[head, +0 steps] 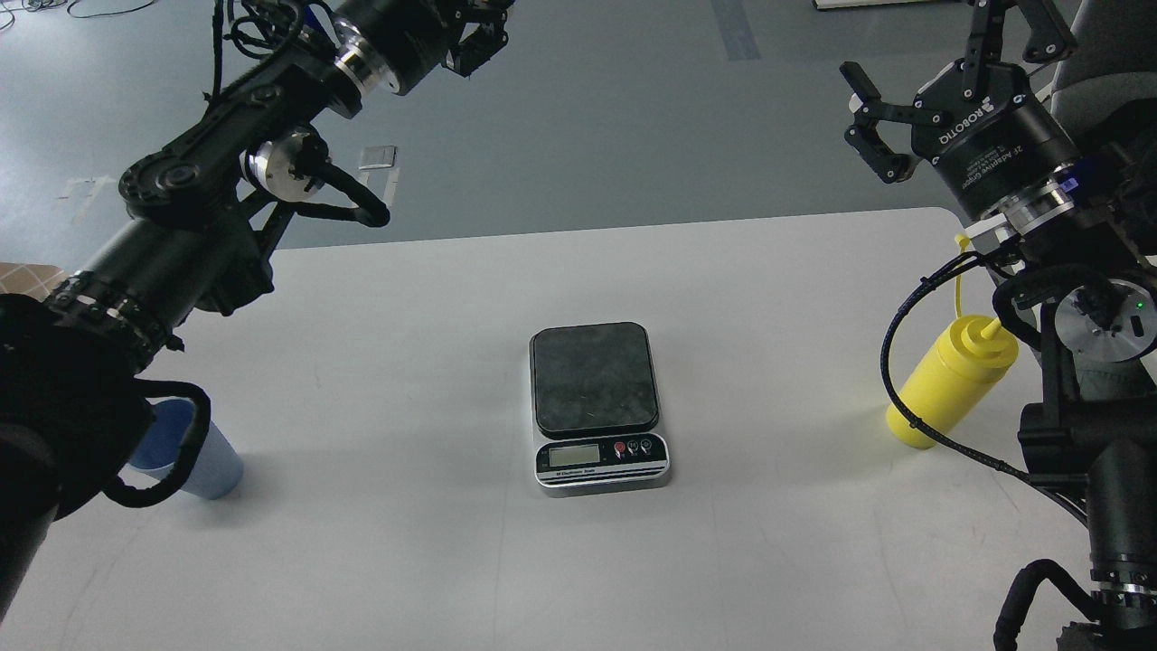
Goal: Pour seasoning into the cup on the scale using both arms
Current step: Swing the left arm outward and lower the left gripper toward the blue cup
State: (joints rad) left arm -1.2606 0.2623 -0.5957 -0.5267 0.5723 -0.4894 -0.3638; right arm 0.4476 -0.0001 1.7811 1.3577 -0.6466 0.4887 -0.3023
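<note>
Seasoning [949,384], a yellow squeeze bottle with a pointed nozzle, stands on the right side of a white table [407,561], partly behind the right arm's cable. A thin yellow cap strap rises from its tip. At the table's centre sits the scale [597,407], its black weighing plate bare and its silver front with display and buttons facing the viewer. The cup [185,452], light blue, stands at the table's left edge, partly hidden by the left arm and a cable loop. Cup, scale and bottle are well apart from one another.

The left gripper [475,41] is raised high at the top of the view, over the grey floor beyond the table; its fingers are cut off by the frame edge, so I cannot tell how far apart they are. The right gripper [863,117] is raised above the bottle, its two fingers spread wide and holding nothing.
</note>
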